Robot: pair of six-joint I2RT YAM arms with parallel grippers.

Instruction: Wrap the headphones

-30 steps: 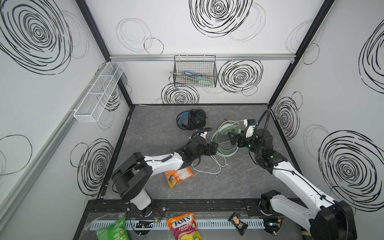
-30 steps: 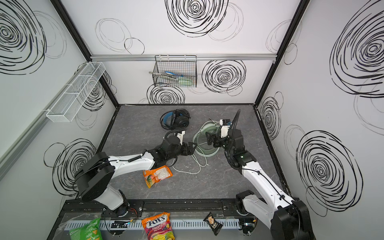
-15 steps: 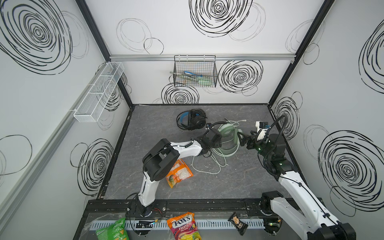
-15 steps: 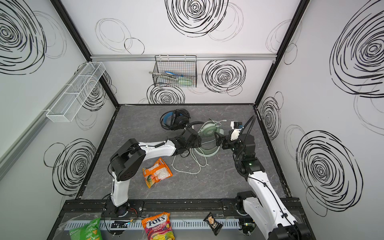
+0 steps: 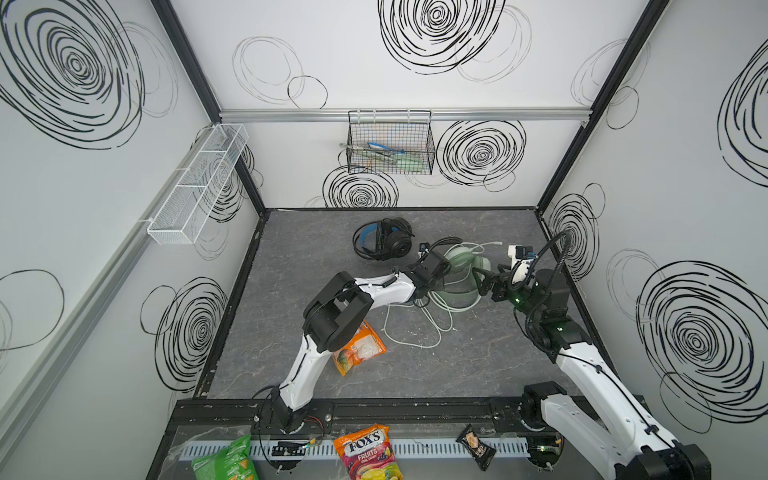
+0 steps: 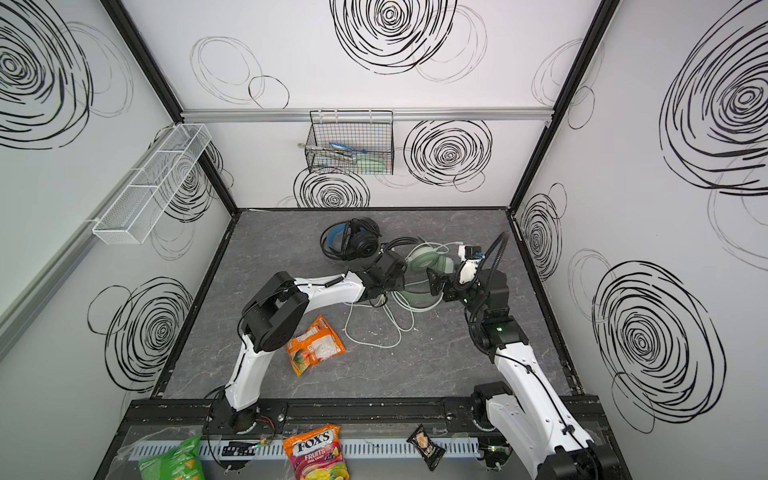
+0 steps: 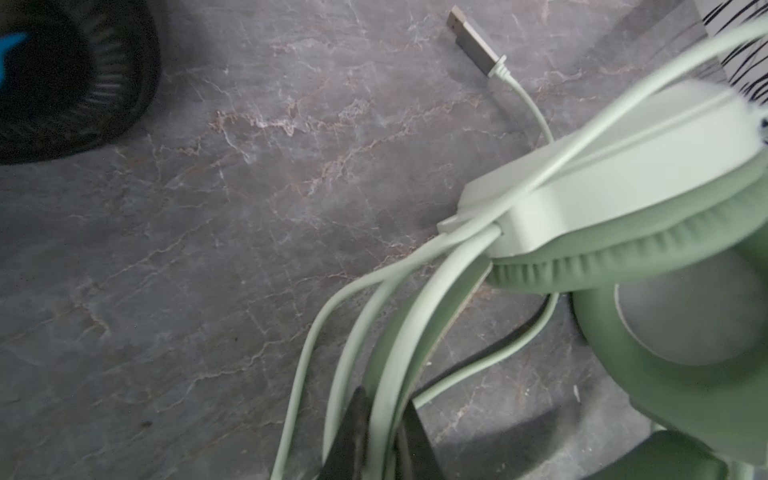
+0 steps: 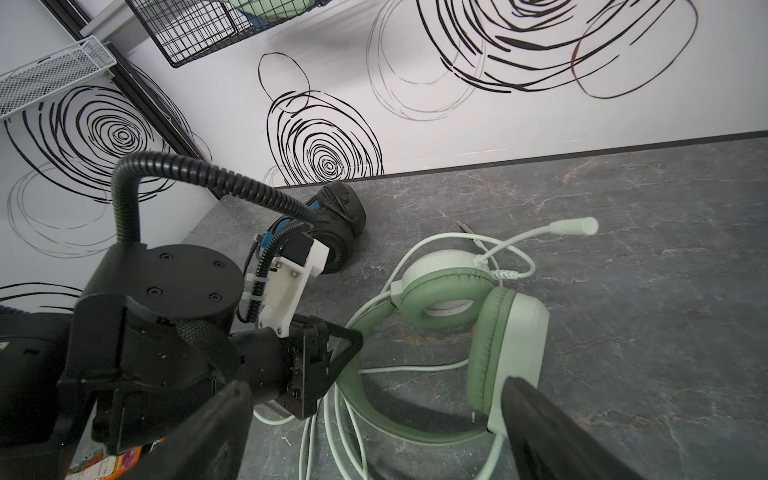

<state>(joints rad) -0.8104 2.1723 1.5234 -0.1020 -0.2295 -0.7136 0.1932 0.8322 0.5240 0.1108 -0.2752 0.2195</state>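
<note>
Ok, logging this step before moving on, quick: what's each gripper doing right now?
Left gripper: closed on the green headphones, at the headband.
Right gripper: open, holding nothing.

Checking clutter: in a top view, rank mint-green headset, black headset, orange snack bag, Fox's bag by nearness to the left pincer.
1. mint-green headset: held by left pincer
2. black headset: farther back
3. orange snack bag: nearer front
4. Fox's bag: front ledge

Grey marbled worktop (image 5: 478, 365); black headphones (image 5: 384, 245) lie near its back edge; mint-green headphones (image 5: 467, 262) rest toward the right edge; their whitish cable (image 5: 411, 336) loops loosely across the middle; orange snack bag (image 5: 359, 349) lies left of centre.
</note>
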